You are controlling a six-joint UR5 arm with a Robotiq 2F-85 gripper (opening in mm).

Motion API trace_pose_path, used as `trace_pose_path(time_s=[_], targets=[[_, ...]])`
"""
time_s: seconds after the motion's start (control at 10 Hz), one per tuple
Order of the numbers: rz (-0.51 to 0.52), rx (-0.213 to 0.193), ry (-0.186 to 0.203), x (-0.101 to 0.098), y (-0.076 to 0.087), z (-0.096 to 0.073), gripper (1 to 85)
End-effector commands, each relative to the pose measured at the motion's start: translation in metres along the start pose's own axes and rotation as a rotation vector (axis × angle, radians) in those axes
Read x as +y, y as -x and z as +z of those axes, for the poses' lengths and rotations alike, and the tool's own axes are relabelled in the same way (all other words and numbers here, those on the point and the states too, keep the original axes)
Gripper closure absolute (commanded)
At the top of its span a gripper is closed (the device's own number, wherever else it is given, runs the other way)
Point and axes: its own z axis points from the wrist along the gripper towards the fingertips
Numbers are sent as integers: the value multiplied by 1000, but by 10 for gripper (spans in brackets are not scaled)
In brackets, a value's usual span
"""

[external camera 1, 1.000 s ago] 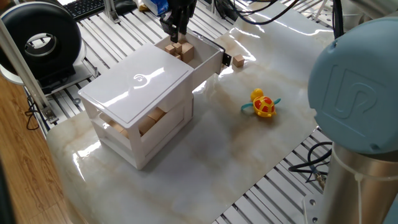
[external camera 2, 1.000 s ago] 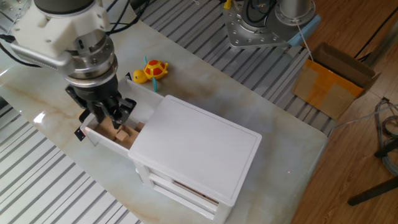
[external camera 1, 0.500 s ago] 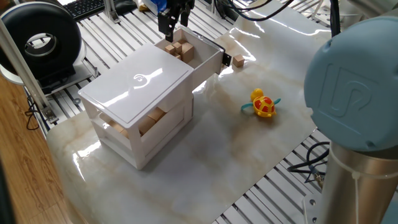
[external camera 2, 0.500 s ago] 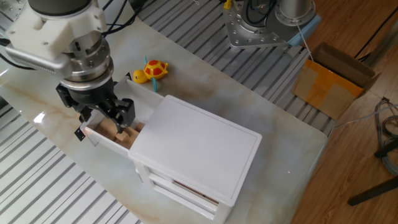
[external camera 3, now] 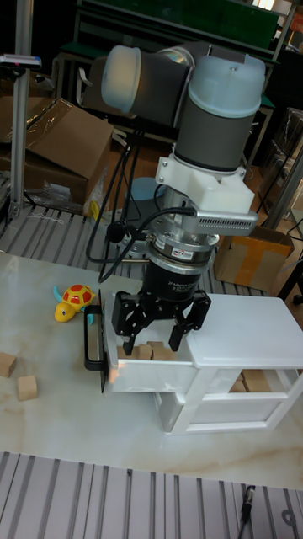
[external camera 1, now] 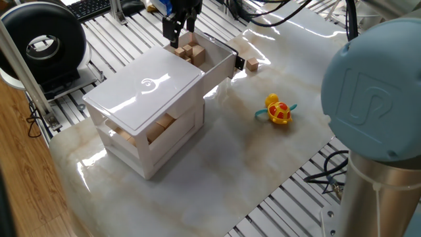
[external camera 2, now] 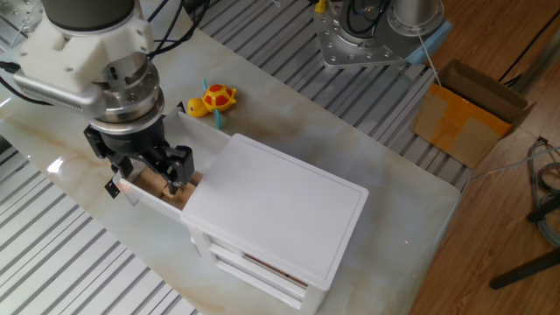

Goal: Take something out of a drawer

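At the same height as before, the black two-finger gripper [external camera 1: 177, 24] is seen above the pulled-out shallow white plastic drawer [external camera 1: 212, 59] in one fixed view, with small wooden blocks [external camera 1: 191, 51] left inside. In the other fixed view, the gripper [external camera 2: 149, 166] is spread open and empty. In the tall fixed view, a yellow toy turtle [external camera 3: 72, 301] is seen nearby.
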Motion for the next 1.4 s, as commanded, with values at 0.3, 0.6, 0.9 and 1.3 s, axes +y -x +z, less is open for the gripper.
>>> trace_pose_path(time_s=[0.3, 0.6, 0.9, 1.3], targets=[[16, -23, 46, 0, -6, 12, 153], [15, -25, 49, -5, -1, 16, 153], [11, -27, 43, -8, 1, 20, 153], [20, -34, 62, 0, 0, 23, 153]])
